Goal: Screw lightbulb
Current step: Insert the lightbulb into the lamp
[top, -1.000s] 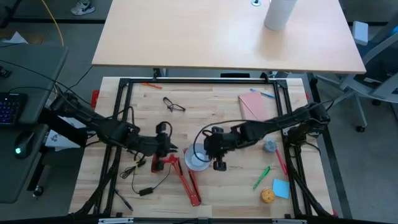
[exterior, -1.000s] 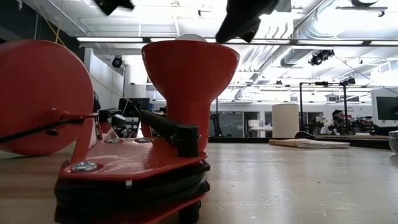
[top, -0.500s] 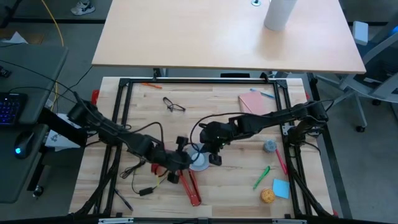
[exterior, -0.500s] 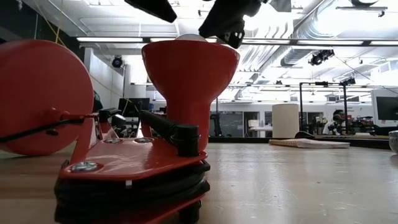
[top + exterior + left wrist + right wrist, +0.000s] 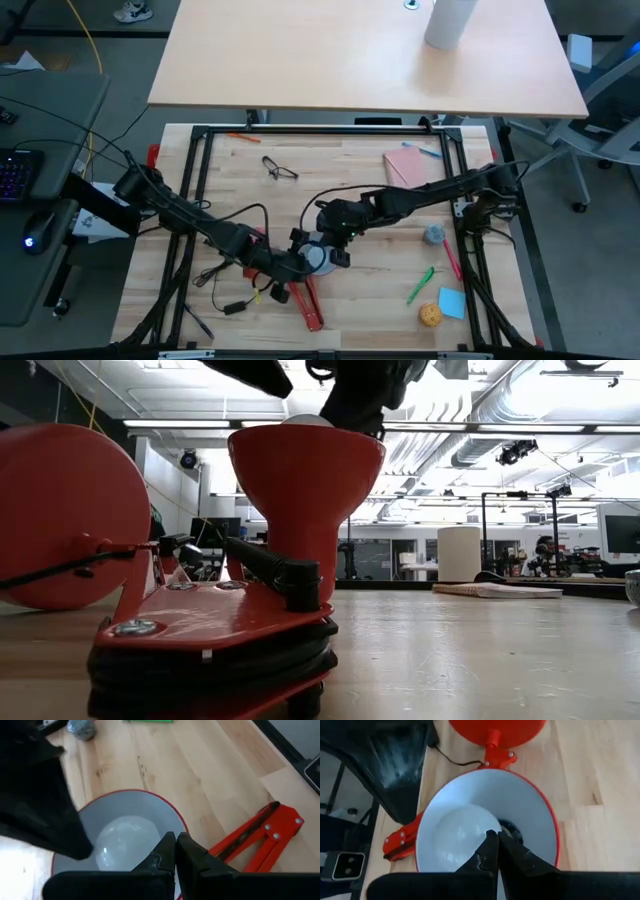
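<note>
1. High view: the left gripper (image 5: 297,262) now sits at the left rim of the red desk lamp's round shade with its white inside (image 5: 322,259), and the right gripper (image 5: 335,243) sits over the shade's upper right edge. A second ago the left gripper was well to the left, by the lamp's base, and the right one hung beside the shade on its right; both have closed in. The small white pear-shaped lightbulb is hidden here under the arms.

2. Low view: the shade (image 5: 306,470) stands mouth-up like a cup, and the lightbulb (image 5: 307,421) shows as a pale dome just above its rim. Both dark grippers come in from above, the right one (image 5: 358,408) now lower and nearer the dome than half a second ago.

3. Left wrist view: the lightbulb (image 5: 124,840) lies inside the shade (image 5: 165,810). This arm's fingers (image 5: 169,851) are pressed together with nothing between them, tips just over the near rim.

4. Right wrist view: the lightbulb (image 5: 459,830) rests in the white bowl beside a dark socket hole (image 5: 512,832), so it looks unseated. The right fingers (image 5: 491,847) are also closed and empty, just above it.

5. Judgement: both arms have converged but neither holds the bulb; screwing has not begun.
</note>
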### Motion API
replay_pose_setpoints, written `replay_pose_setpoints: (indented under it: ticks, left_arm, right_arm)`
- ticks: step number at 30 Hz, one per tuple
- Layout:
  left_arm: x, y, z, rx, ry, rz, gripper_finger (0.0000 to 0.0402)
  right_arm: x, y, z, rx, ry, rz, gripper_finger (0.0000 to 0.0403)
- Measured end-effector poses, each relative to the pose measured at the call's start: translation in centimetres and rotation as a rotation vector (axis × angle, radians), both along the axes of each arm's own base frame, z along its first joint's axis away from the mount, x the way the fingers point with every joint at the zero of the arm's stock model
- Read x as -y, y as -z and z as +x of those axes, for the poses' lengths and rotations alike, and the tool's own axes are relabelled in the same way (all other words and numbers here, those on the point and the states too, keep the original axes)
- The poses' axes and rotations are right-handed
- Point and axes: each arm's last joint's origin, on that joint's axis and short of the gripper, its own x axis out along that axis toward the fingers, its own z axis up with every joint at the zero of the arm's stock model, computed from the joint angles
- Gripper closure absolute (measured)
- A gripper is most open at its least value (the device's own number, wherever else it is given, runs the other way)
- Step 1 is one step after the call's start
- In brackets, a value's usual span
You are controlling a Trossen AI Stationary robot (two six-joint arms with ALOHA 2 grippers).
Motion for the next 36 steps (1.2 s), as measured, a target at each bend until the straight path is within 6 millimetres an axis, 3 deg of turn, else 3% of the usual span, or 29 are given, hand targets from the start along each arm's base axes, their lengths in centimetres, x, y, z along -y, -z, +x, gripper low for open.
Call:
replay_pose_setpoints:
  ticks: [12,24,36]
  left_arm:
    - [-1.2,0.1,0.5,0.000,-0.047,0.011,0.0401]
    - [-0.9,0.1,0.5,-0.017,0.047,0.016,0.0401]
    - [-0.7,2.2,1.4,-0.065,0.000,0.018,0.0401]
  right_arm:
    - [0.1,-0.2,0.1,0.021,0.049,-0.004,0.0403]
    - [0.3,-0.2,0.2,0.018,0.061,-0.010,0.0403]
    - [0.3,0.1,0.1,-0.004,0.054,-0.009,0.0403]
